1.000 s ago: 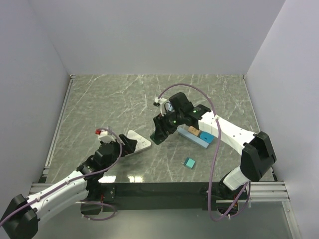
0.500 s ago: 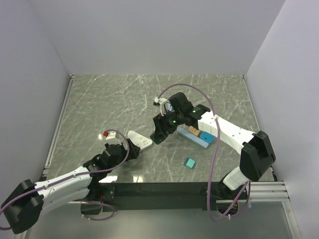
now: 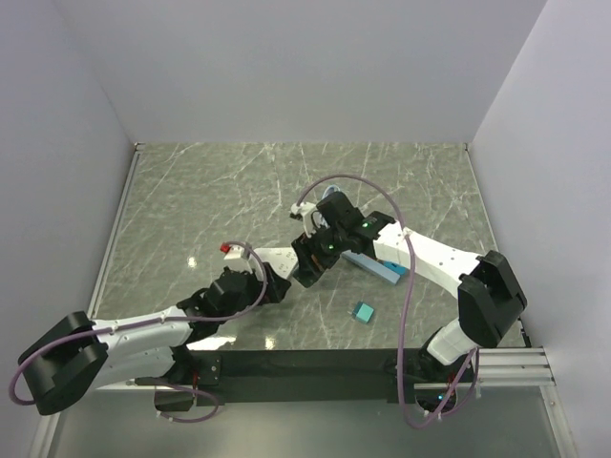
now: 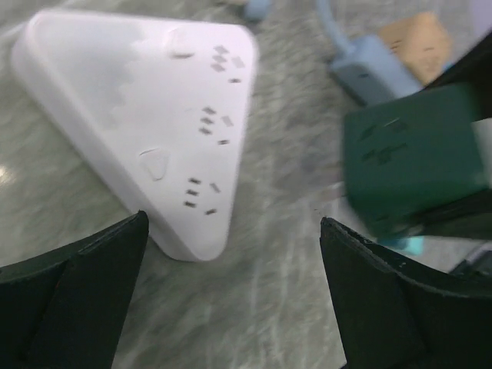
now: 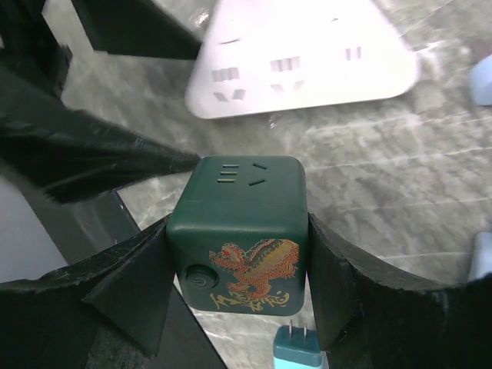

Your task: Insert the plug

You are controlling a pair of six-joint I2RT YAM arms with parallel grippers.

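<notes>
A white triangular power strip [image 3: 277, 257] lies flat on the marble table, sockets up; it also shows in the left wrist view [image 4: 146, 115] and the right wrist view [image 5: 300, 61]. My right gripper [image 5: 238, 254] is shut on a dark green cube plug [image 5: 238, 231] with a dragon print, held just off the strip's right corner [image 3: 307, 265]. The cube shows at the right of the left wrist view [image 4: 411, 169]. My left gripper [image 4: 231, 307] is open and empty, on the near side of the strip [image 3: 270, 288].
A small teal plug [image 3: 363, 311] lies on the table near the front right, its prongs showing in the right wrist view [image 5: 300, 350]. A light blue bar with a tan block [image 3: 380, 266] lies right of the right gripper. Grey walls enclose the table.
My left arm has swung right and forward, bringing its gripper to the strip's near right side. My right gripper with the green cube has shifted slightly nearer and lower.
</notes>
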